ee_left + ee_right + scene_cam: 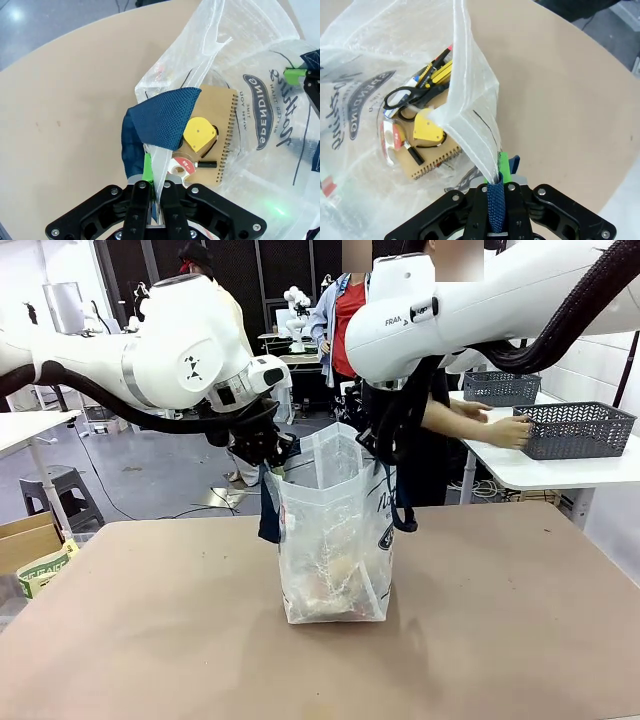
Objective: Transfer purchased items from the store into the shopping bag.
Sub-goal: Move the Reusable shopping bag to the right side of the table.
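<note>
The shopping bag (335, 540) stands in the middle of the tabletop (150, 640), mouth open upward between the left gripper (275, 462) at its 9 o'clock rim and the right gripper (386, 452) at 3 o'clock, jaws clamped on it. Bare tabletop runs from 4 through 8 o'clock. A brown notebook (215, 135) and scissors (412, 97) cover its floor.

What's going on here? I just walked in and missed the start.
The left gripper and right gripper are shut on the rim and straps of the shopping bag, holding it open on the table. Inside lie a brown spiral notebook, a yellow piece and scissors. A person beyond has a hand on a grey basket.
</note>
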